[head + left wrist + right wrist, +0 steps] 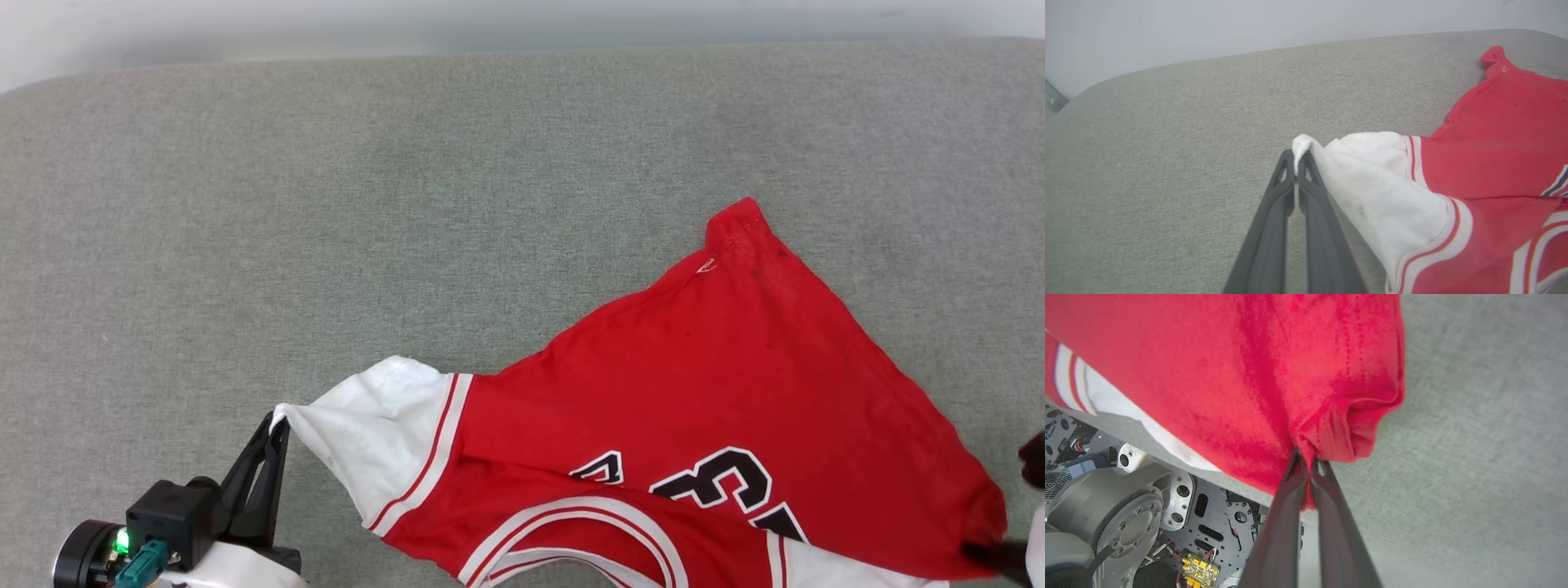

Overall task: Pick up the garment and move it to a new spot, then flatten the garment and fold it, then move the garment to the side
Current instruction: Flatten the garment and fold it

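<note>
The garment [718,384], a red T-shirt with white sleeves, striped trim and black-and-white lettering, lies across the near right of the grey-green padded surface, one red corner pointing to the far right. My left gripper [276,425] at the lower left is shut on the tip of the white sleeve [1372,179]; in the left wrist view the left gripper [1296,157] pinches that cloth. My right gripper [1306,457] is shut on a bunched red edge of the garment [1274,375]; in the head view the right gripper [992,554] shows at the lower right corner.
The grey-green padded surface [408,204] stretches wide to the left and far side, ending at a pale wall [1249,20]. Below the surface's near edge the robot's metal base [1147,506] with wiring shows in the right wrist view.
</note>
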Motion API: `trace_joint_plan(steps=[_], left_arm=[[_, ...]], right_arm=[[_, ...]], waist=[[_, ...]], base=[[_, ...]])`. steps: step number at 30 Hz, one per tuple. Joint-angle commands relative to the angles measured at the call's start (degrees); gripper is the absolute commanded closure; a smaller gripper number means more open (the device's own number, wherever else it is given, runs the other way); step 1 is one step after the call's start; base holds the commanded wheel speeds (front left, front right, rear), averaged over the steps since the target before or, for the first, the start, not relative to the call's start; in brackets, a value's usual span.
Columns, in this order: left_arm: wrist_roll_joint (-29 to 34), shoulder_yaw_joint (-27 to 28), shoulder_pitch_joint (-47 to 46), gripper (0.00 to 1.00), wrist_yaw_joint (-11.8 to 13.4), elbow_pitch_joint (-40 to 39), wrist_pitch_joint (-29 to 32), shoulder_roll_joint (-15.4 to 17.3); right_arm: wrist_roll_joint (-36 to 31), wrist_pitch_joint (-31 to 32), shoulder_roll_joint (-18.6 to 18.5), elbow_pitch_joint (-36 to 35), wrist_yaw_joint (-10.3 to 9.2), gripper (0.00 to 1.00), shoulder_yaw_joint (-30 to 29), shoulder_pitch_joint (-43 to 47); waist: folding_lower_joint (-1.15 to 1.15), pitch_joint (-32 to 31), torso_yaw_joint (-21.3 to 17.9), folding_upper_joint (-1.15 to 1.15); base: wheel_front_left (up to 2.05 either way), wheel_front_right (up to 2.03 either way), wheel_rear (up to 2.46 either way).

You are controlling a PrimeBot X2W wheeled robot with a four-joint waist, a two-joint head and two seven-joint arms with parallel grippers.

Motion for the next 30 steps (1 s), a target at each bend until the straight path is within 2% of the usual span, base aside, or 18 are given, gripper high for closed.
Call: trace_joint_plan(steps=[1, 8, 13, 18, 23, 26, 30], left_arm=[[0.21, 0.15, 0.19, 1.0, -0.01, 0.1, -0.26, 0.17], [0.63, -0.17, -0.66, 1.0, -0.4, -0.02, -0.27, 0.08], [1.3, -0.68, -2.33, 1.0, -0.76, -0.21, -0.15, -0.37], [2.36, -1.53, -4.85, 1.0, -1.58, 0.03, 0.12, -1.12], [3.47, -2.47, -7.68, 1.0, -2.52, 0.5, 0.17, -2.27], [4.11, -2.89, -9.33, 1.0, -2.96, 0.82, 0.13, -2.95], [4.76, -3.17, -10.99, 1.0, -3.2, 0.95, 0.05, -3.79]], right_arm=[[-0.46, -0.41, 0.49, -0.35, -0.04, 0.0, -0.81, -0.31], [-3.49, -0.06, -0.08, -6.52, -0.03, 0.0, -9.14, -6.26], [-7.09, 4.9, 0.67, -10.45, -0.03, 0.0, -12.18, -14.32], [-9.75, 14.09, 3.82, -10.32, -0.03, 0.0, -9.92, -25.1], [-12.3, 23.14, 8.99, -6.33, -0.03, 0.0, -4.57, -35.82], [-14.43, 26.0, 11.99, -2.46, -0.03, 0.0, -0.97, -40.9], [-15.81, 26.42, 15.73, 2.58, -0.03, 0.0, 2.86, -45.94]], waist=[[0.01, -0.07, -0.07, 0.0], [0.01, 0.32, 0.4, 0.0], [0.01, 2.32, 1.76, 0.0], [0.01, 4.95, 3.51, 0.0], [0.01, 7.91, 5.19, 0.0], [0.01, 9.62, 6.19, 0.0], [0.01, 11.94, 7.24, 0.0]], base=[[0.0, 0.0, 0.0], [0.0, 0.0, 0.0], [0.0, 0.0, 0.0], [0.0, 0.0, 0.0], [0.0, 0.0, 0.0], [0.0, 0.0, 0.0], [0.0, 0.0, 0.0]])
